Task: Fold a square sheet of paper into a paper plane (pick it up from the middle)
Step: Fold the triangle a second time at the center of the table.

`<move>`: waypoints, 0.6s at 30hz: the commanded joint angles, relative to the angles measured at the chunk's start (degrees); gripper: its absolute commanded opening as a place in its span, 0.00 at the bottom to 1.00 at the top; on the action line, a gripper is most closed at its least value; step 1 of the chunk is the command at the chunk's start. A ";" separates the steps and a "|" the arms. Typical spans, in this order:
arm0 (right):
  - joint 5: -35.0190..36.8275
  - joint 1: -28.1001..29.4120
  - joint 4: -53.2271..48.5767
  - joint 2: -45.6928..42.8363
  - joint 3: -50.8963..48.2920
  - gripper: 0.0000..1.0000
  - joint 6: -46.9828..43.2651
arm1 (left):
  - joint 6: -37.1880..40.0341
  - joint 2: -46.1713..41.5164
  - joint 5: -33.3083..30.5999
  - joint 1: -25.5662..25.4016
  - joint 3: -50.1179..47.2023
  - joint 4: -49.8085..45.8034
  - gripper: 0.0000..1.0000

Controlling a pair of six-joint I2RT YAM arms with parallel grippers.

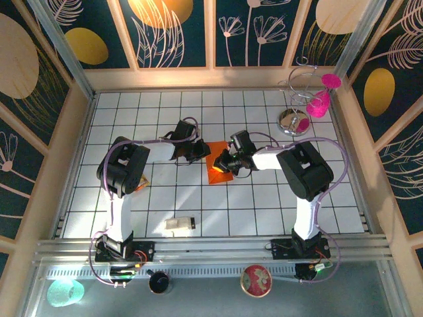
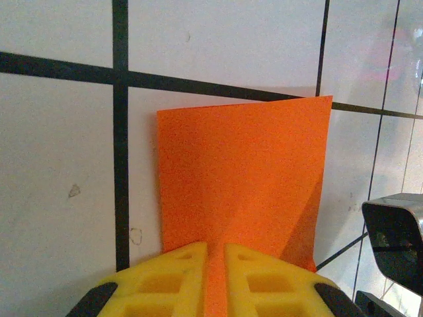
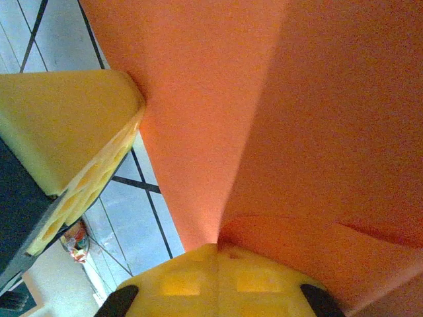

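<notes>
Orange and creased, the square sheet of paper (image 1: 216, 173) sits mid-surface, held by the right gripper, with a fold line running away from the left one in the left wrist view. The left gripper (image 2: 215, 271) has its yellow fingers (image 2: 268, 281) slightly apart over the sheet's near edge, a thin strip of orange showing between them. From the right, the right gripper (image 3: 217, 264) pinches the paper, its pads closed at the foot of a crease while a loose flap curls over one of them. The white tiled surface (image 1: 251, 205) is lit below.

A small beige block (image 1: 179, 224) lies near the front edge, left of centre. A crinkled wrapper (image 1: 143, 181) peeks out beside the left arm's elbow. At the far right stands a wire stand (image 1: 293, 122) with a shiny base, and a pink cup (image 1: 318, 104) hangs on it. On the metal ledge at the near side, a green cup (image 1: 65, 292) lies at the left and a round red tin (image 1: 256, 280) sits further right; I cannot tell what either holds.
</notes>
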 commanded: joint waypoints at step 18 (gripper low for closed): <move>1.58 0.34 -3.81 1.17 2.00 0.26 -1.72 | -1.87 -9.06 -6.15 1.54 0.56 -6.08 0.35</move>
